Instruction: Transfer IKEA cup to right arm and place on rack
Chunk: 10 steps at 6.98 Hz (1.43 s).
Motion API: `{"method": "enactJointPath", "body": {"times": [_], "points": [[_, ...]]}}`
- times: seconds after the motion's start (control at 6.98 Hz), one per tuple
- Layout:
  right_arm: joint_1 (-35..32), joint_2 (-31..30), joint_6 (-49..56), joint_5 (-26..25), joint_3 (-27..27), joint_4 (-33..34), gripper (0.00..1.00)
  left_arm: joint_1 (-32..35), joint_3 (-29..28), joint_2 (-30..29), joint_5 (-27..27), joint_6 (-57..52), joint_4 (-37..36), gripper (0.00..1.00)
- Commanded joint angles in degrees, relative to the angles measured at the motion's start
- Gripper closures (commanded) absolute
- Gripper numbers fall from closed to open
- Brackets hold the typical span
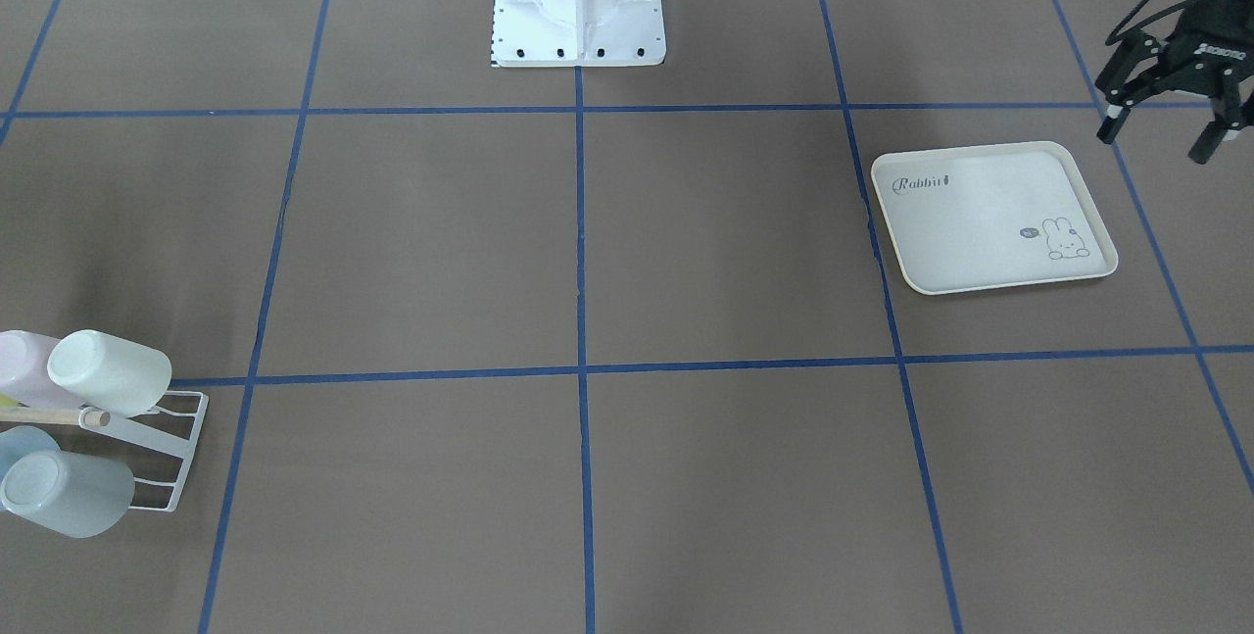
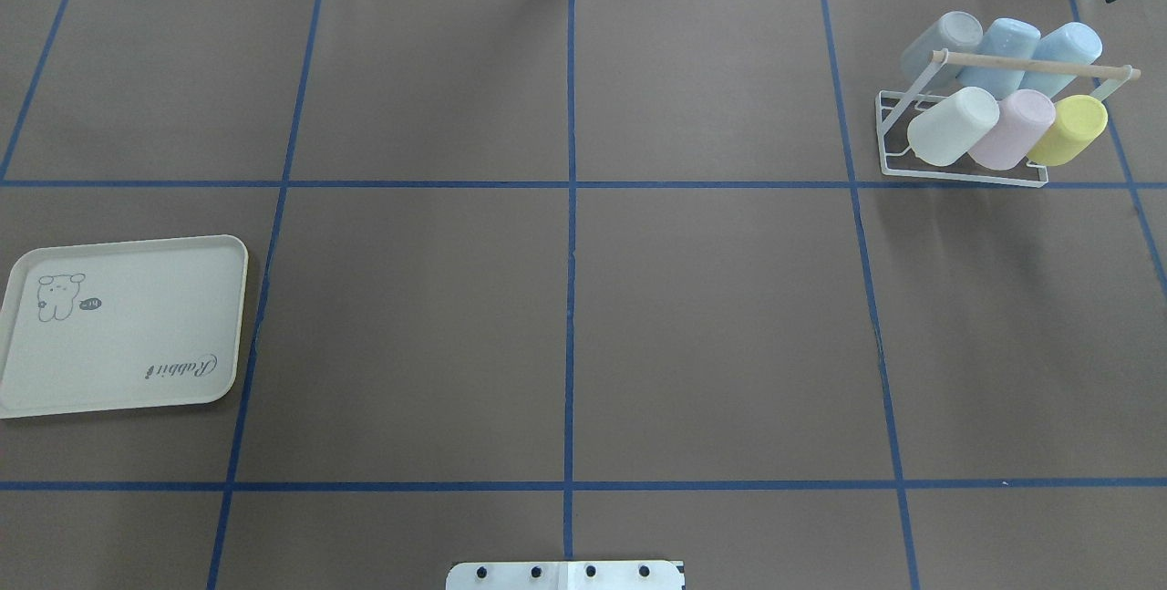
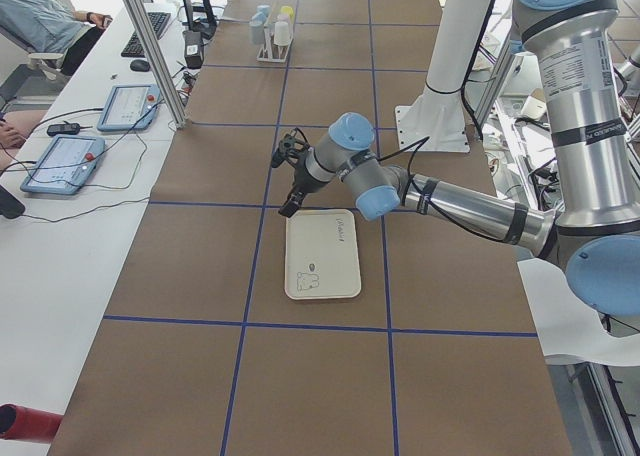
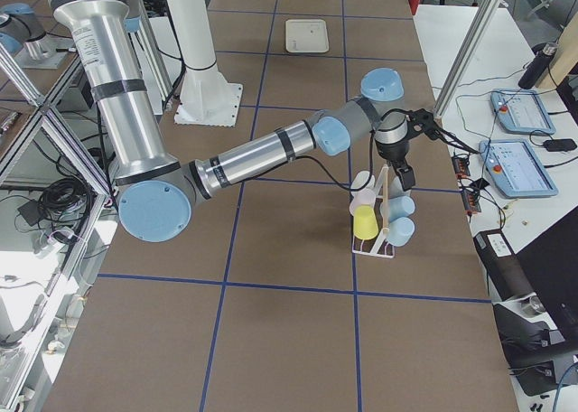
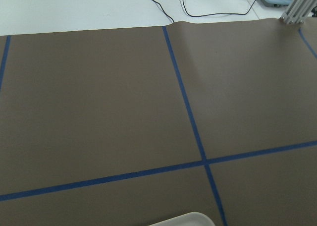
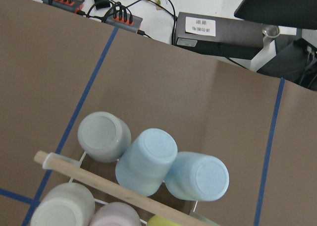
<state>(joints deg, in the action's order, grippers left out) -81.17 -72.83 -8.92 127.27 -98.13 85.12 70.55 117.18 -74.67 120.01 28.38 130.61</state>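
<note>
Six pastel cups (image 2: 1012,129) sit on the rack (image 2: 1030,64) at the overhead view's upper right, the left claw (image 1: 1156,142) hangs spread and empty in the front view's upper right, while the right claw (image 4: 404,175), above the rack, is also open and empty

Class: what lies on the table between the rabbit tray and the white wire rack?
Nothing stands there: in the overhead view, the stretch between the tray and the rack is bare brown table cover crossed by blue tape lines.
</note>
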Motion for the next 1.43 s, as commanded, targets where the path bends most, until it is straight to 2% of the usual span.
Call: {"method": "enactJointPath", "body": {"times": [0.0,0.14,0.29,0.57,0.72,0.86,1.0,1.29], "points": [[-2.85,-4.29,6.37,5.62,-7.36,11.55,0.00,10.44,-4.22,1.89,5.05,-5.61,-0.35,0.00],[-2.68,-8.25,6.46,4.84,-8.82,11.64,0.00,14.14,-5.37,3.29,6.97,-6.13,0.43,0.00],[-2.68,-10.47,6.72,4.57,-7.70,11.56,0.00,14.96,-7.30,3.47,7.16,-6.23,0.61,0.00],[-2.59,-14.78,6.99,5.35,-3.58,11.56,0.00,14.96,-13.87,3.47,7.94,-6.23,-0.34,0.00],[-2.68,-16.02,6.99,5.80,-3.56,11.64,0.00,14.96,-18.17,3.30,8.13,-7.45,-0.18,0.00],[-2.59,-17.94,6.99,7.54,-3.56,11.56,0.00,15.40,-18.91,3.21,8.13,-18.25,-2.61,0.00],[-2.59,-18.74,6.99,9.56,-3.47,11.56,0.00,16.45,-16.22,2.95,7.78,-26.79,-12.90,0.00],[-2.68,-19.80,7.07,9.58,-3.56,11.56,0.00,18.31,-7.62,1.29,7.16,-29.34,-30.95,0.00]]}}
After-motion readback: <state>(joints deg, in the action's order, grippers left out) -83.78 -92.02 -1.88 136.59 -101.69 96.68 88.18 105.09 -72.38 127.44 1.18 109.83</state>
